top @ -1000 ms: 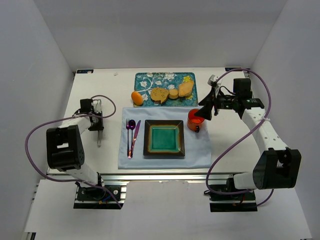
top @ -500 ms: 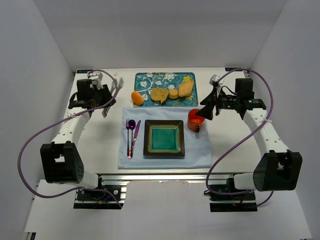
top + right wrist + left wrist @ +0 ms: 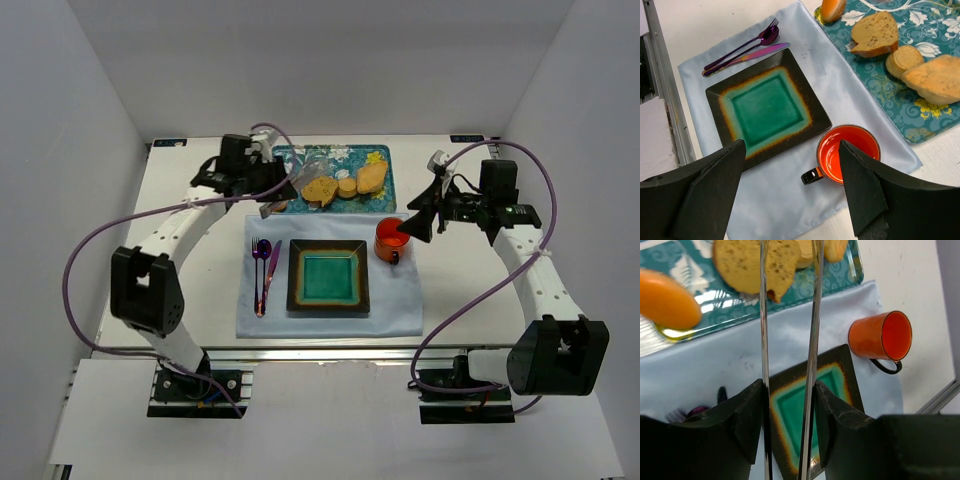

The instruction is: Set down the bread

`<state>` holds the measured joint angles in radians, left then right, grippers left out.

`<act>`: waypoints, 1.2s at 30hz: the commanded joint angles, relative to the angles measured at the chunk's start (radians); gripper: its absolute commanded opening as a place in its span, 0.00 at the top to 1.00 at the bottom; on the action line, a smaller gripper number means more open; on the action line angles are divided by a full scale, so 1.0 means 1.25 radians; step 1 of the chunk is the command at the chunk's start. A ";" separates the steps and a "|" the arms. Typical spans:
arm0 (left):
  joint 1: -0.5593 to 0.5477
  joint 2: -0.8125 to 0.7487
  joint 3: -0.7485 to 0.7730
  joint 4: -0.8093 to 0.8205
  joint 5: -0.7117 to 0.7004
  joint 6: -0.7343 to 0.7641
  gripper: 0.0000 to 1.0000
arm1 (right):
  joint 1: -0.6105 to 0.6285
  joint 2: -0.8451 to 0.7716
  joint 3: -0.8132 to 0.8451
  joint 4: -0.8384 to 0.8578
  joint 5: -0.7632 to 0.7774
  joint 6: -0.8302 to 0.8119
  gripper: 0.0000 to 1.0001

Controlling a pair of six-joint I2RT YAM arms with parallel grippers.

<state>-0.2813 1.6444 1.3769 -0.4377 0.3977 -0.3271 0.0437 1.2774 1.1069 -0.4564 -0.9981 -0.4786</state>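
Note:
A speckled bread slice [image 3: 319, 188] lies on the teal patterned tray [image 3: 380, 158] with a small round roll [image 3: 346, 186] and a larger bun [image 3: 371, 178]. My left gripper [image 3: 270, 185] is shut on metal tongs [image 3: 305, 170], held over the tray's left part. In the left wrist view the two tong blades [image 3: 812, 315] run from my gripper [image 3: 788, 390] up to the slice [image 3: 755, 262], with the left blade crossing over it. My right gripper [image 3: 415, 222] is open and empty above the orange mug [image 3: 389, 240]. The green square plate [image 3: 295, 278] is empty.
An orange fruit [image 3: 667, 300] sits at the tray's left end. Purple cutlery [image 3: 262, 270] lies left of the plate on the pale blue cloth [image 3: 400, 300]. In the right wrist view my gripper [image 3: 791, 145] frames the mug [image 3: 847, 155], plate [image 3: 715, 92] and breads [image 3: 874, 32].
My left arm has carried the tongs from the table's left side up and right to the tray, over the bread slice. The right arm has barely moved.

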 commanded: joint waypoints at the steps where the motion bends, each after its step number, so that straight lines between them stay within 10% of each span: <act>1: -0.088 0.038 0.100 -0.083 -0.061 0.054 0.47 | -0.013 -0.025 -0.010 0.001 -0.014 -0.002 0.20; 16: -0.278 0.110 0.151 -0.083 -0.444 0.168 0.45 | -0.026 -0.027 -0.020 0.007 -0.032 0.010 0.20; 36: -0.328 0.171 0.106 -0.036 -0.550 0.232 0.44 | -0.025 -0.022 -0.023 0.007 -0.045 0.013 0.19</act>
<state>-0.6823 1.8511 1.5150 -0.5205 -0.2596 -0.0578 0.0147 1.2682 1.0821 -0.4580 -1.0245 -0.4713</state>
